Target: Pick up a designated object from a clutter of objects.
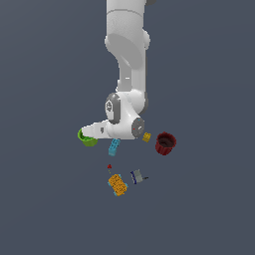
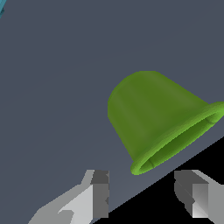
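While the arm leans over the clutter, the gripper [image 2: 140,197] hangs released, its two fingers [image 2: 99,192] spread with a gap between them and nothing held. In the wrist view the green cup [image 2: 153,116] lies just beyond the fingertips, at about twelve to one o'clock from them. Its rim faces the fingers, and its body runs away from them. The cup's axis looks tilted, though I cannot tell whether it stands or lies.

In the exterior view the cup [image 1: 87,139] peeks out at nine o'clock of the wrist, well apart from the red cup [image 1: 165,143].
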`<state>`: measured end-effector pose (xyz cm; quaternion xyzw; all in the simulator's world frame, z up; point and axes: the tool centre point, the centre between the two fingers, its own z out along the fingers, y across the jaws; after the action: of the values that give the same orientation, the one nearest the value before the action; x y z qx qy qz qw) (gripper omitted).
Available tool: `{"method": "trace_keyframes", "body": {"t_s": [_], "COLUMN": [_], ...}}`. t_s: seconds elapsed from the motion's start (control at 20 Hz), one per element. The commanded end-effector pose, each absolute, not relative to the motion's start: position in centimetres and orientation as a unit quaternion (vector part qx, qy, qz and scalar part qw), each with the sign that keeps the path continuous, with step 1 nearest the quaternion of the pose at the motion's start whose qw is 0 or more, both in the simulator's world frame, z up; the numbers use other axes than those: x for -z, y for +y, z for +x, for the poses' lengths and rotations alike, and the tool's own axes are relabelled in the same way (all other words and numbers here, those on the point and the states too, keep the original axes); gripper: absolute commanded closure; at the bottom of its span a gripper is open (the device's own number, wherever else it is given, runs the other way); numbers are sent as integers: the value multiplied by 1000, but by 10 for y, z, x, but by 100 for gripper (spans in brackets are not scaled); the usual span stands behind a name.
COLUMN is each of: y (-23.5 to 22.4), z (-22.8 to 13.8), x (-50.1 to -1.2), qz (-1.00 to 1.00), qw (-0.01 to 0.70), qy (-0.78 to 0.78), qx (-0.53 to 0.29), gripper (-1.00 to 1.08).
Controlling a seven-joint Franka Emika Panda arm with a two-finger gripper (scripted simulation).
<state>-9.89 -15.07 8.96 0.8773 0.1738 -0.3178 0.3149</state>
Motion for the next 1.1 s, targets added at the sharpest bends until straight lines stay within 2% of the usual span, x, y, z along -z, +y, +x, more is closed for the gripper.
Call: {"method": "trace_keyframes", "body": {"t_s": [0.0, 0.45, 0.5, 1.05], "y": [-153, -170, -170, -170], "z": [-100, -113, -113, -111], "x": [-88, -72, -72, -74], "qz": [877, 876, 876, 877], "qw": [315, 316, 316, 316], "qy": [174, 175, 175, 174], "qx": [318, 319, 319, 316], "gripper": [-20, -20, 108, 108]}}
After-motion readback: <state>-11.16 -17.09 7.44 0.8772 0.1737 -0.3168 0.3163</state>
